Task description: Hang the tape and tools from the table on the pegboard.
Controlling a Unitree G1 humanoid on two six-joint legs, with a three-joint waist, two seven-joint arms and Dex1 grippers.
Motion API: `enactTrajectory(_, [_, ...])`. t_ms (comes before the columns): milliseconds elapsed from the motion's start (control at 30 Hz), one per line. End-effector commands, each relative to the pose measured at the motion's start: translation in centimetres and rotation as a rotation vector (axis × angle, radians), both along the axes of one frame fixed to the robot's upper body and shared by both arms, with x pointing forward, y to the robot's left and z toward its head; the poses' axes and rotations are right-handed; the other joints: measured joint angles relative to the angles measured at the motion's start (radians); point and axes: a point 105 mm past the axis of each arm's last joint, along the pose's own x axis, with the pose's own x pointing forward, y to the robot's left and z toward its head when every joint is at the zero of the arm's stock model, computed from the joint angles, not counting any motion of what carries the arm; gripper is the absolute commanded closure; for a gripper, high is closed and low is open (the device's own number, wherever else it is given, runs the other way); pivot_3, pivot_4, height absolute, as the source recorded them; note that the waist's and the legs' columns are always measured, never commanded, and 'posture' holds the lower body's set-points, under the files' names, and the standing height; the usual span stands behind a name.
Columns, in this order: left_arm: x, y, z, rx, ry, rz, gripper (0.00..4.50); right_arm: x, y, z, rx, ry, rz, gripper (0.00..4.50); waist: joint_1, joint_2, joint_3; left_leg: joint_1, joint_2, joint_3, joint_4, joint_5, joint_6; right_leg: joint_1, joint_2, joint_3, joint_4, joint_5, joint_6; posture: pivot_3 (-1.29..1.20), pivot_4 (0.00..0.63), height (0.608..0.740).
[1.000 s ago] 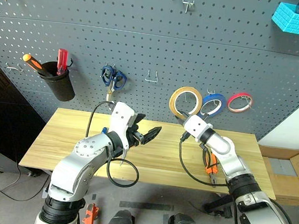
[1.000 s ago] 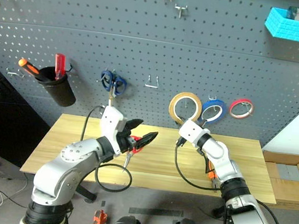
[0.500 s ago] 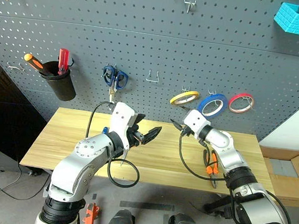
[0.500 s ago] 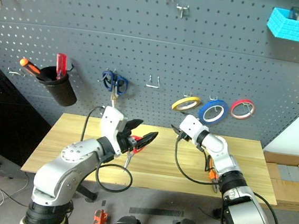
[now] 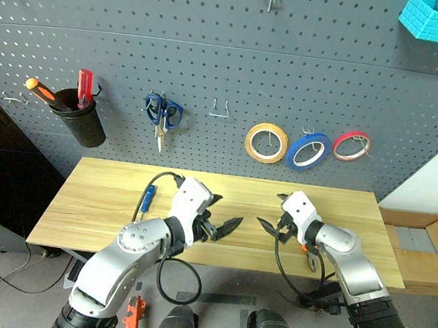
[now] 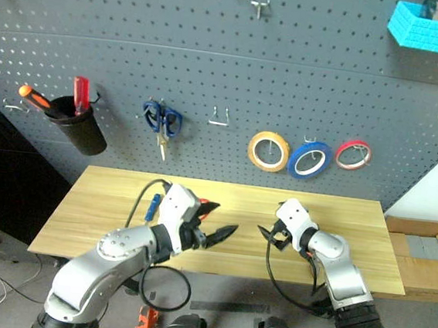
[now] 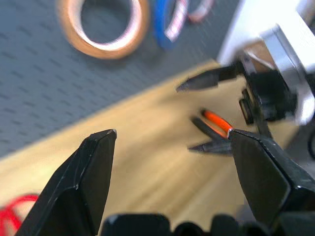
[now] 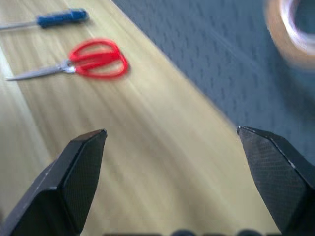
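Black fingers on both arms stand spread with nothing between them: right gripper (image 5: 269, 223) and left gripper (image 5: 223, 228) hover low over the table (image 5: 107, 200), tips facing each other across its middle. My read: both are free to take the next item.

Landmark = the yellow-tan tape (image 5: 266, 143). It hangs on a hook of the pegboard (image 5: 213, 63), directly above the right gripper, ring flat to the panel. So the tape step looks done. Just right of it hang a blue roll (image 5: 309, 151) and a red-pink roll (image 5: 350, 146), each on its own hook.

Tools are not hung yet:
- red-handled scissors (image 8: 93, 60): flat on the table, below and left of the tape, mostly hidden behind the left arm in the head views.
- blue-handled screwdriver (image 5: 146, 200): flat on the table, further left of the tape, beyond the scissors.
- orange-and-black pliers (image 7: 216, 123): on the table below and right of the tape, tucked behind the right gripper.

A bare hook (image 5: 221, 111) sits left of the tape, before the blue-handled scissors (image 5: 162, 113); further left is a black cup (image 5: 81, 124) with bigger screwdrivers. That hook is a likely target for the scissors.
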Motion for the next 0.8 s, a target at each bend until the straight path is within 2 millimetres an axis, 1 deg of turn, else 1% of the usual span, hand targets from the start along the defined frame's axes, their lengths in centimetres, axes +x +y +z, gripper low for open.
enactTrajectory(33, [-1.0, -0.5, -2.0, 0.100, -0.025, -0.095, 0.58, 1.6, -2.6, -0.3, 0.084, 0.145, -0.277, 0.09, -0.005, 0.001, 0.014, 0.000, 0.000, 0.000, 0.000, 0.000, 0.000, 0.000, 0.000, 0.000, 0.000, 0.000, 0.000, 0.05, 0.270, 0.740])
enactTrajectory(100, [-1.6, -0.9, -3.0, 0.139, -0.025, -0.146, 0.58, 2.2, -3.8, -0.5, 0.123, 0.202, -0.402, 0.09, -0.009, 0.003, 0.031, -0.001, 0.000, 0.000, 0.000, 0.000, 0.000, -0.001, 0.000, 0.000, 0.000, 0.000, 0.000, 0.03, 0.301, 0.740])
enactTrajectory(133, [-2.0, -1.1, -3.4, 0.164, -0.030, -0.182, 0.58, 2.6, -4.6, -0.7, 0.152, 0.234, -0.482, 0.09, -0.011, 0.003, 0.041, -0.003, 0.000, 0.000, 0.000, 0.000, 0.000, -0.002, 0.000, 0.000, -0.001, 0.000, 0.000, 0.03, 0.306, 0.740])
enactTrajectory(167, [-2.3, -1.3, -3.7, 0.183, -0.035, -0.210, 0.58, 2.7, -5.3, -0.9, 0.180, 0.267, -0.547, 0.09, -0.013, 0.003, 0.047, -0.009, 0.000, 0.000, 0.000, 0.000, 0.000, -0.008, 0.000, 0.000, -0.001, 0.000, 0.000, 0.03, 0.311, 0.740])
enactTrajectory(200, [-2.3, -1.5, -3.9, 0.194, -0.041, -0.230, 0.58, 2.8, -6.1, -1.3, 0.223, 0.316, -0.633, 0.09, -0.014, 0.004, 0.052, -0.018, 0.000, 0.000, 0.001, 0.000, 0.000, -0.016, 0.000, 0.000, 0.000, 0.001, 0.002, 0.02, 0.322, 0.740])
enactTrajectory(233, [-2.2, -1.6, -3.8, 0.197, -0.048, -0.239, 0.58, 2.7, -6.9, -1.7, 0.264, 0.364, -0.718, 0.09, -0.014, 0.005, 0.057, -0.023, -0.001, 0.000, 0.002, 0.000, 0.000, -0.020, 0.000, 0.000, 0.001, 0.007, 0.002, 0.02, 0.335, 0.740])
enactTrajectory(333, [-1.6, -1.7, -3.4, 0.190, -0.059, -0.240, 0.58, 2.5, -8.1, -2.2, 0.314, 0.438, -0.855, 0.09, -0.014, 0.008, 0.073, -0.032, -0.001, -0.002, 0.004, 0.000, 0.001, -0.028, 0.000, -0.002, 0.001, 0.007, 0.002, 0.01, 0.346, 0.740])
enactTrajectory(367, [-1.4, -1.7, -3.2, 0.186, -0.061, -0.238, 0.58, 2.5, -8.3, -2.2, 0.307, 0.439, -0.873, 0.09, -0.015, 0.009, 0.078, -0.034, -0.001, -0.001, 0.004, -0.001, 0.001, -0.031, -0.001, -0.002, 0.001, 0.008, 0.002, 0.01, 0.354, 0.740])
enactTrajectory(467, [-1.0, -1.7, -2.5, 0.136, -0.048, -0.207, 0.58, 2.6, -8.4, -1.8, 0.274, 0.418, -0.864, 0.09, -0.027, 0.009, 0.092, -0.034, -0.001, 0.000, 0.003, -0.002, 0.004, -0.031, -0.001, -0.001, 0.001, 0.008, 0.002, 0.00, 0.364, 0.740])
enactTrajectory(600, [-1.0, -1.7, -1.9, 0.108, -0.042, -0.193, 0.58, 2.5, -8.6, -1.7, 0.243, 0.417, -0.866, 0.09, -0.044, 0.009, 0.108, -0.034, -0.001, 0.000, 0.003, -0.003, 0.005, -0.031, -0.001, -0.001, 0.001, 0.007, 0.003, 0.01, 0.366, 0.740])
enactTrajectory(800, [-0.8, -1.6, -1.4, 0.088, -0.038, -0.156, 0.58, 2.4, -8.1, -2.0, 0.233, 0.438, -0.840, 0.09, -0.052, 0.009, 0.112, -0.034, -0.001, 0.001, 0.003, -0.003, 0.005, -0.032, 0.000, 0.000, 0.002, 0.007, 0.003, 0.04, 0.367, 0.740])
